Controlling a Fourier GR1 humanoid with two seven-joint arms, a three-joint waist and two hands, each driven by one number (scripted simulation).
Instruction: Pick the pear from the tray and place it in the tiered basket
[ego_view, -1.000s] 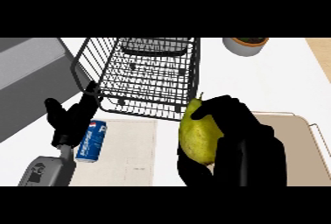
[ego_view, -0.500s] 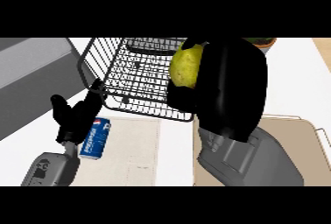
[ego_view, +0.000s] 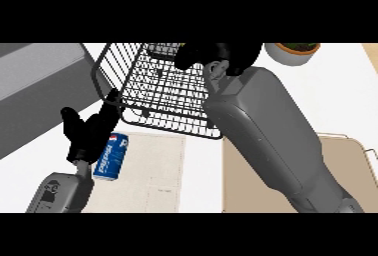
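Two hands: left one (ego_view: 88, 132) rests open, fingers up, near left, beside the can (ego_view: 111, 156).
Tray (ego_view: 347, 150): near right on the table, mostly under the right forearm.
Basket (ego_view: 159, 95): wire, middle to far.
Right hand (ego_view: 221, 54): curled over the basket's far part.
Pear: hidden, likely inside that hand.
Risk: letting go too high, so the pear may bounce or roll over the rim.

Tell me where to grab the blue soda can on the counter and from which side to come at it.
Grip the blue soda can across the middle of its round body, coming from above. It lies on its side on the counter, so its ends offer little to hold. The open left hand is right beside it; the right hand is over the wire basket.
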